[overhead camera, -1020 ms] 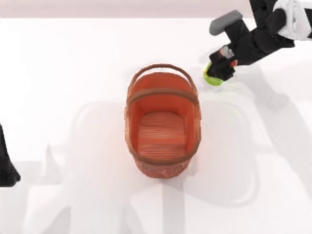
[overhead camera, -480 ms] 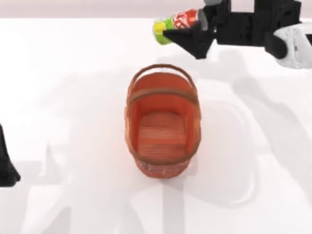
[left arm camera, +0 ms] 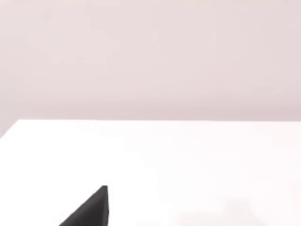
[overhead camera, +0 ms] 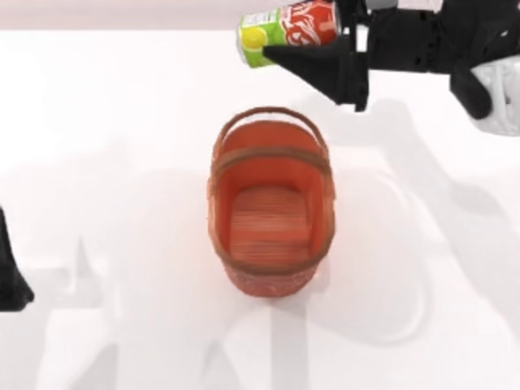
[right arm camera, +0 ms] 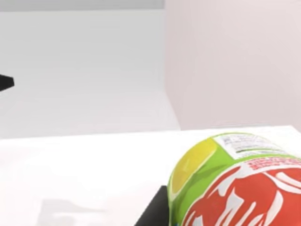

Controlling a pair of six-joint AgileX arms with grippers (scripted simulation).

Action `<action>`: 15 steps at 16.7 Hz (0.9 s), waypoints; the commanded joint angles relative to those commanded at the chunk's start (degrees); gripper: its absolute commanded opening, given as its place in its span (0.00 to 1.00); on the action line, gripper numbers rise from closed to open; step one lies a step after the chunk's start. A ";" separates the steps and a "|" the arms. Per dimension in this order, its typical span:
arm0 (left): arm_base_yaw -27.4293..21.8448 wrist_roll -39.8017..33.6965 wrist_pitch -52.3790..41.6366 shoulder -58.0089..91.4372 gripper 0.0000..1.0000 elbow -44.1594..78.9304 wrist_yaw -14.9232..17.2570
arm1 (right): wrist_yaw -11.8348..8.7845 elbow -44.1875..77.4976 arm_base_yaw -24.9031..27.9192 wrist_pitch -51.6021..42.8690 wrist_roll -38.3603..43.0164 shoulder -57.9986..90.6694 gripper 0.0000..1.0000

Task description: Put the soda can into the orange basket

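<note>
Two arms are ours at this table, and only the right one is at work. Our right gripper (overhead camera: 325, 50) sits at the upper right of the top view, reaching leftward from the dark arm body along the top edge of the frame. It is clamped on the soda can (overhead camera: 286, 30), which lies tilted on its side in the air, its lime-green end pointing toward the left of the frame and its red part with white lettering toward the gripper. One dark finger (overhead camera: 321, 67) runs along the can's lower side in the top view; the other is not clear to us. The can is near the top edge of the frame, above the far end of the orange basket (overhead camera: 271, 280) as the picture lies, and apart from it.

The basket stands upright in the centre of the top view, its arched brown handle (overhead camera: 270, 115) crossing the end nearest the can, its slatted bottom open to the camera with nothing lying in it.

In the right wrist view the can (right arm camera: 235, 183) fills the lower right corner, green end and yellow patch showing, with a white label panel beside the red, and a dark finger (right arm camera: 155, 212) touches it at the lower middle of the frame.

Our left arm (overhead camera: 11, 272) is parked at the left edge of the top view, low in the frame, well apart from the basket. The left wrist view shows only a dark wedge (left arm camera: 89, 209) at its lower left over the white table (left arm camera: 197, 160), so we cannot tell how that gripper's fingers stand.
</note>
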 joint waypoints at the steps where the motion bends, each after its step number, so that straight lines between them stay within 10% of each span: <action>1: 0.00 0.00 0.00 0.00 1.00 0.00 0.00 | -0.07 -0.04 0.01 0.11 0.03 -0.04 0.00; 15: 0.00 0.00 0.00 0.00 1.00 0.00 0.00 | 0.12 -5.27 0.25 18.07 -0.18 12.85 0.00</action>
